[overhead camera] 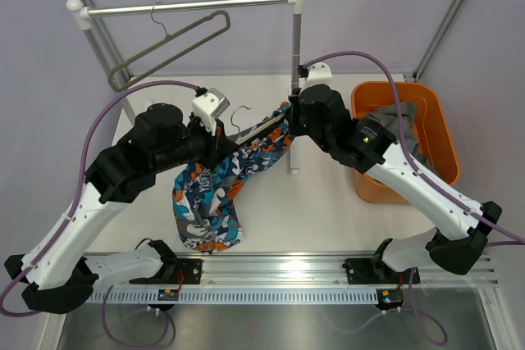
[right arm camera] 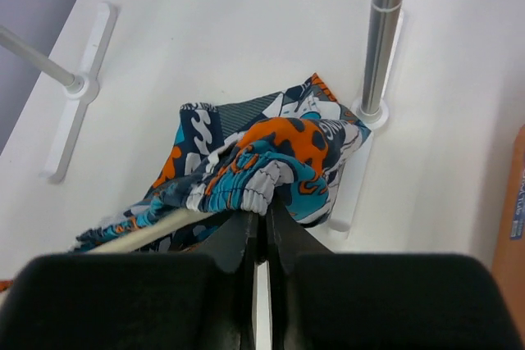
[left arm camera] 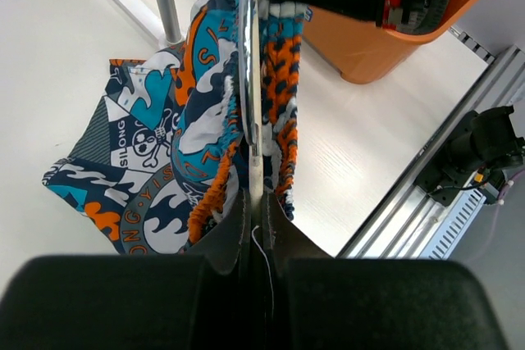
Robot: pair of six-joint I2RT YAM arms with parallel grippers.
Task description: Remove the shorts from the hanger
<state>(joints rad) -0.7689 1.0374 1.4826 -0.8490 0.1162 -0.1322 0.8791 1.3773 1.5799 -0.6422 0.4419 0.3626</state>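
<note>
The printed shorts hang on the cream hanger, held above the table, with the legs drooping onto the tabletop. The hanger's wire hook sticks up between the arms. My left gripper is shut on the hanger's bar; in the left wrist view the fingers clamp the cream bar, with the shorts bunched around it. My right gripper is shut on the shorts' gathered waistband at the hanger's other end; the cream bar runs off to the left below the cloth.
A clothes rack with a metal rail stands at the back, a grey hanger on it. Its right post rises just behind my right gripper. An orange bin holding grey cloth stands at the right.
</note>
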